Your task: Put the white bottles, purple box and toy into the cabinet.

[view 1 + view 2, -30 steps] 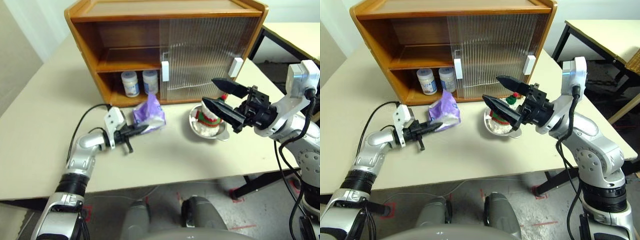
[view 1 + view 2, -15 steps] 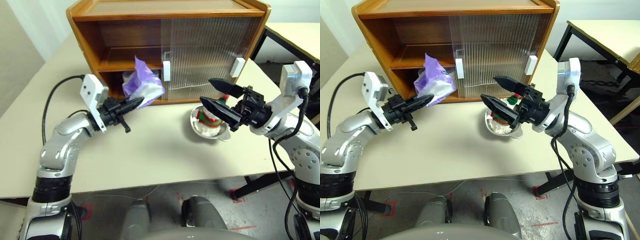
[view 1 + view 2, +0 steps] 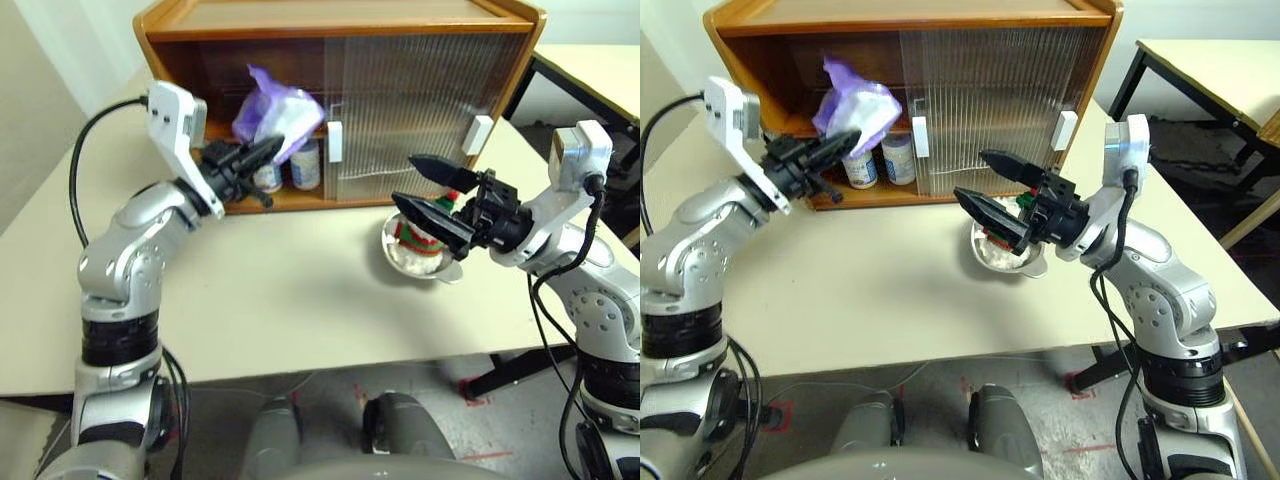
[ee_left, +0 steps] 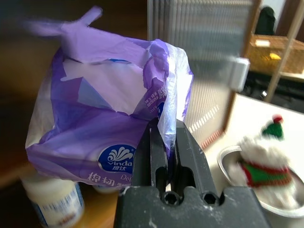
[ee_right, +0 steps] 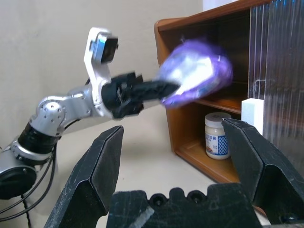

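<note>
I read this as a robot test room or lab rather than a home. My rig stands at a plain beige desk [image 3: 300, 300] carrying a single wooden cabinet [image 3: 340, 20], with a second black-legged desk [image 3: 1210, 60] just beside it. Red tape marks [image 3: 1090, 445] sit on the bare grey concrete floor [image 3: 940, 385], the walls are blank, and shelving with a basket [image 4: 268, 45] stands behind.

Even bright indoor light, soft shadows on the table [image 3: 300, 300], dim cabinet [image 3: 250, 60] interior, purple box [image 5: 194, 73] motion-blurred ahead of the right gripper [image 5: 183, 142], left wrist background soft.
</note>
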